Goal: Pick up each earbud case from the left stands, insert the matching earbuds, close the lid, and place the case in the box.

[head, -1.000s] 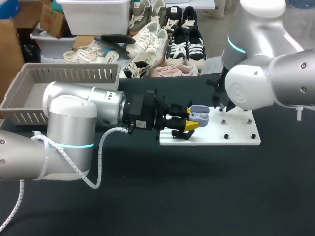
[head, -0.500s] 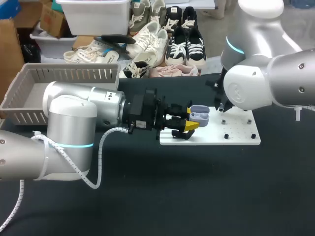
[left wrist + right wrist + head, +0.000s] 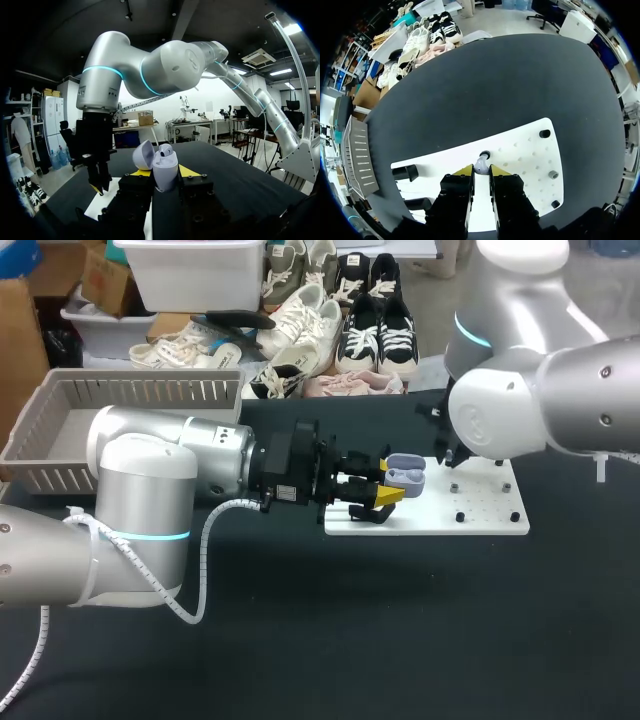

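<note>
Ok, L tool is closed on the earbud case, mid-frame in head view, just over the left end of the white board. The case stands upright btw the yellow tips, pinched from both sides, w/ its lid flipped open. L wrist cam shows a seated bud in the case mouth.

R arm comes in from upper right of head view, and its wrist hides only part of its tool there. In R wrist cam, R tool points down at the board, tips nearly together, gripping a loose earbud btw them, right over a black-ringed socket. It sits close beside the case, apart from it.

Black stands are at the board's left end, and small black pegs dot the right part. Grey basket is at upper left of head view, well apart from both tools. Board lies flat on the dark worktop.
</note>
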{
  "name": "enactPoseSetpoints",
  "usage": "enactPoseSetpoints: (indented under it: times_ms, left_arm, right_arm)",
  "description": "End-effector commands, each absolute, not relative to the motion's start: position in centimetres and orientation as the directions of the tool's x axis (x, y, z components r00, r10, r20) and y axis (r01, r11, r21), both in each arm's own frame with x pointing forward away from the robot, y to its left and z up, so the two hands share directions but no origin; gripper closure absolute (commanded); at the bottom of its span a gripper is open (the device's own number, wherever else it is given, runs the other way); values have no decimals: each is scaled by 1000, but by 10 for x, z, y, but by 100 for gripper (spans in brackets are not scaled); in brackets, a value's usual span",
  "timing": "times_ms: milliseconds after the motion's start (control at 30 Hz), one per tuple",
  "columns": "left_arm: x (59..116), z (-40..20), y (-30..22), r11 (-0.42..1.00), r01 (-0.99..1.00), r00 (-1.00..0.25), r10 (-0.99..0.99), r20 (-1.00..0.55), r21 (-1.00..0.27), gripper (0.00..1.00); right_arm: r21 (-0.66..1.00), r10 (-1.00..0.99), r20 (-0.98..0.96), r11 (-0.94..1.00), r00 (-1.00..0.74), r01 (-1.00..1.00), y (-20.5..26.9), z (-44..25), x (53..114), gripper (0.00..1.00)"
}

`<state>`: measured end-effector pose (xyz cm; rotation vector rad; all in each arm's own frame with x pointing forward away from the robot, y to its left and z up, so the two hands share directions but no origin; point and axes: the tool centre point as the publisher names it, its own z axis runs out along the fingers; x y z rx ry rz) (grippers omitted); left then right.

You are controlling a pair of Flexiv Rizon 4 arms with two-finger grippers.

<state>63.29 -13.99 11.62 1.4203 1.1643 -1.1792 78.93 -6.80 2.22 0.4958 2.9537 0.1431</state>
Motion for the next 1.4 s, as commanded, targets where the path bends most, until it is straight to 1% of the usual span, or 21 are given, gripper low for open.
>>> enactPoseSetpoints:
  times_ms: [33, 767, 1167, 1400]
  left_arm:
    - [634, 116, -140, -128, 989, 93, 104, -990, 79, 100]
    - [634, 116, -140, -128, 989, 93, 104, -990, 79, 100]
    - [634, 116, -140, -128, 989, 93, 104, -990, 79, 100]
    - [634, 116, -140, -128, 989, 93, 104, -990, 79, 100]
  right_arm:
    - [116, 340, -130, 938, -931, 326, -68, 27, 786, 100]
    - [156, 406, -164, 911, -899, 383, -84, 75, 749, 100]
    - [110, 448, -168, 894, -878, 435, -98, 109, 722, 100]
    - [129, 410, -133, 910, -902, 394, -90, 147, 695, 100]
